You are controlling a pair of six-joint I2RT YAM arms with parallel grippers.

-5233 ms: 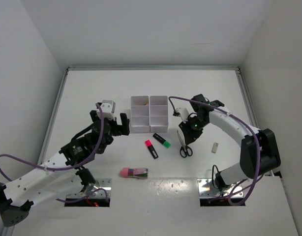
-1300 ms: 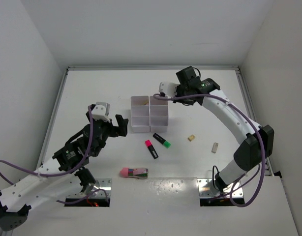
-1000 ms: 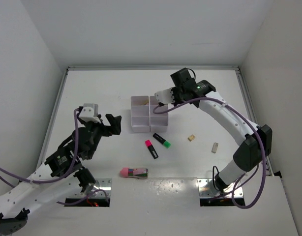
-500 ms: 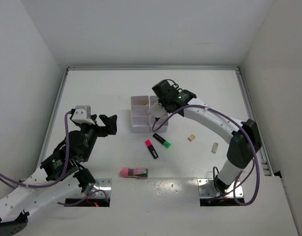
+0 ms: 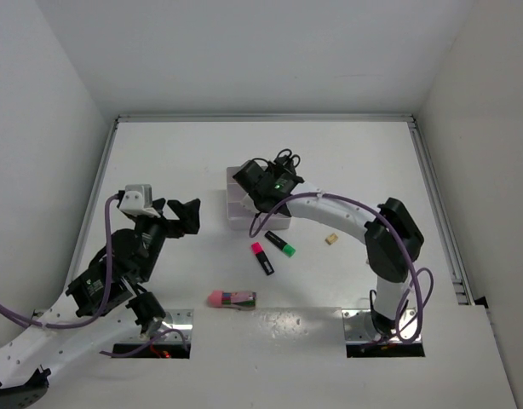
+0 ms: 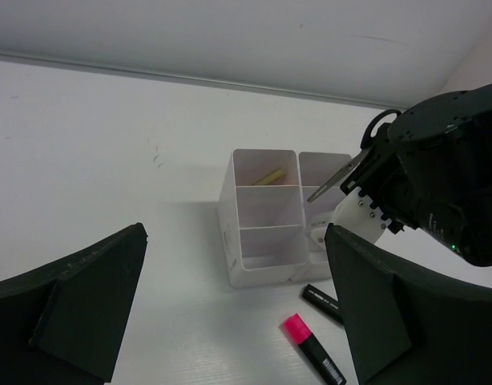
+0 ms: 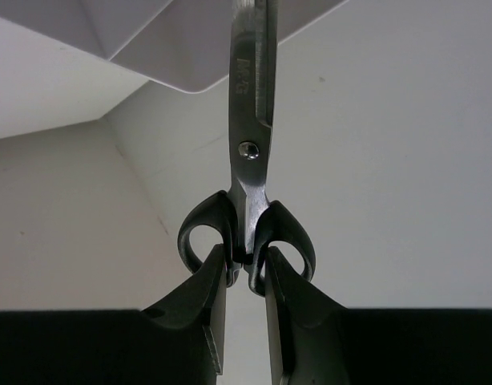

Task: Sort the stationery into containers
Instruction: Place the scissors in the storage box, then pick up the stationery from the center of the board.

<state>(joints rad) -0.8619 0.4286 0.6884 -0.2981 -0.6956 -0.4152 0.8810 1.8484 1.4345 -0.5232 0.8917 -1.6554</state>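
My right gripper (image 5: 281, 170) is shut on the black-handled scissors (image 5: 287, 158), holding them by the handles (image 7: 246, 233) with the blades (image 7: 252, 72) pointing at the white organizer tray (image 5: 241, 210). In the left wrist view the blade (image 6: 336, 178) slants over the tray's right column (image 6: 310, 172). A thin yellow pen (image 6: 268, 176) lies in the far left compartment. A pink-ended highlighter (image 5: 261, 257) and a green-ended one (image 5: 280, 243) lie in front of the tray. My left gripper (image 5: 178, 215) is open and empty, left of the tray.
A pink and mint eraser pack (image 5: 232, 299) lies near the front edge. A small beige bit (image 5: 330, 239) lies right of the highlighters. The right arm (image 5: 364, 217) arches over the table's right half. White walls close the table on three sides.
My right arm has swung the scissors from right of the tray to above it. My left arm has drawn back to the left, away from the tray.
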